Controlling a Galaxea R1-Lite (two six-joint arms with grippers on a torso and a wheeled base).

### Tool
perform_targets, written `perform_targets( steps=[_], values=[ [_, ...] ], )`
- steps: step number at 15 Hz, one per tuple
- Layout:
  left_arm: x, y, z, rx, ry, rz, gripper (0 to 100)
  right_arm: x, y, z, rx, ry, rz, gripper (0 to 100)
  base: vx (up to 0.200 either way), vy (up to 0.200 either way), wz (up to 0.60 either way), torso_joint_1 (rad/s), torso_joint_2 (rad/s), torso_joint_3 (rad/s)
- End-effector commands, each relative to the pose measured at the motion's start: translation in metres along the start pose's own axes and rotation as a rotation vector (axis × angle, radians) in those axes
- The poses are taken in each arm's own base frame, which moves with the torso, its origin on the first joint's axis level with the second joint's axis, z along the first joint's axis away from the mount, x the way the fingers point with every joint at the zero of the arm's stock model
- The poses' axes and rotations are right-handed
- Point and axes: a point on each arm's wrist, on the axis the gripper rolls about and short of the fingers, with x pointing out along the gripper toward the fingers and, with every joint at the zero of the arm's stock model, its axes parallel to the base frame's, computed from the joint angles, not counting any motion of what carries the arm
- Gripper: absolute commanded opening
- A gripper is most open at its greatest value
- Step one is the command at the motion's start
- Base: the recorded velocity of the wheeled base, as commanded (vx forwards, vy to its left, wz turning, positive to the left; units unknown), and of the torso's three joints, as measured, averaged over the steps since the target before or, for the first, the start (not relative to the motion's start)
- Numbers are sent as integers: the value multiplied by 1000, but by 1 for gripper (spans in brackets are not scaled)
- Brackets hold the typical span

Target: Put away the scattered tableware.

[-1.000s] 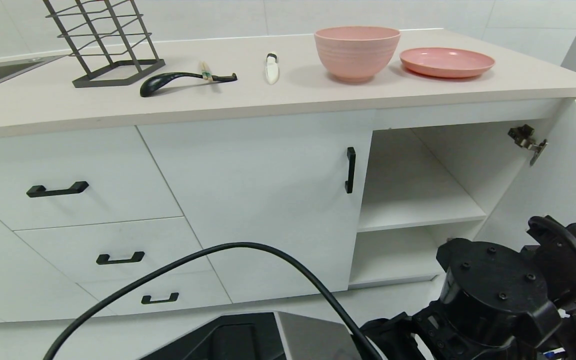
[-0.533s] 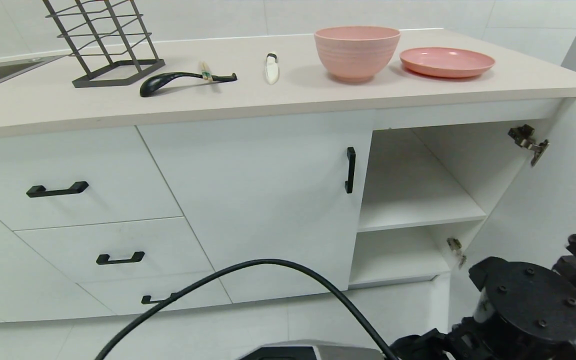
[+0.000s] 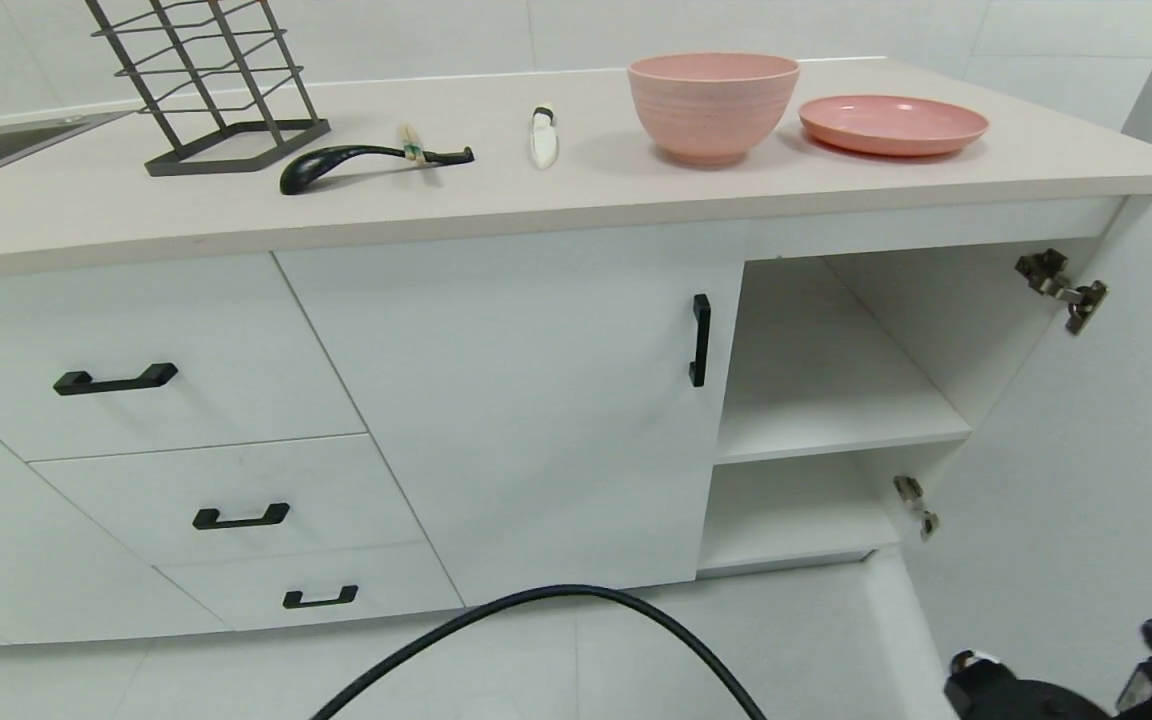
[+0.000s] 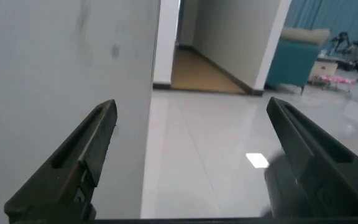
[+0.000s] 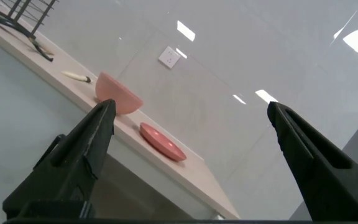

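a: where is the round pink ribbed bowl [image 3: 713, 105]?
b: upper right of the head view, on the beige countertop [image 3: 536, 195], beside the flat pink plate [image 3: 893, 123]. it seems light, stiff and smooth; i would take it at the rim.
a: and the grippers?
b: the left gripper [image 4: 191, 106] and the right gripper [image 5: 190, 104] both stand wide, holding nothing.

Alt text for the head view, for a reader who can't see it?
A pink bowl, pink plate, black ladle, chopsticks and a small white utensil lie on a countertop with a wire rack. Below, the right-hand cabinet door stands open, showing two shelves; the drawers are shut.
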Motion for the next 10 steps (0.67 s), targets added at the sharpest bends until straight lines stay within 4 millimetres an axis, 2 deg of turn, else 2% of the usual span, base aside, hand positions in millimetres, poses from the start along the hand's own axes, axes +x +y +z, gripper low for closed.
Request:
perform_targets(
  steps=[1,2,3,5,6,7,8,9,10],
  values=[
    [-81,31,50,-9,-12,112,100,-1,2,-7,26,23,11,100,0,0,0,0,0,0],
    [-124,44,80,16,-6,196,100,-6,10,-22,89,74,35,100,0,0,0,0,0,0],
    [-157,50,109,64,-2,266,100,-11,16,-32,134,105,58,100,0,0,0,0,0,0],
    [-214,46,165,182,-26,374,100,-22,30,-47,212,159,95,100,0,0,0,0,0,0],
    [-247,34,190,235,-37,435,100,-25,34,-52,252,185,116,100,0,0,0,0,0,0],
    [-273,22,205,274,-42,488,100,-27,37,-56,283,215,132,100,0,0,0,0,0,0],
    [-304,6,218,310,-45,556,100,-30,41,-60,331,266,154,100,0,0,0,0,0,0],
    [-325,-8,224,331,-49,602,100,-34,44,-61,354,298,165,100,0,0,0,0,0,0],
    [-356,-35,232,374,-63,679,100,-41,50,-63,391,347,177,100,0,0,0,0,0,0]
  ],
)
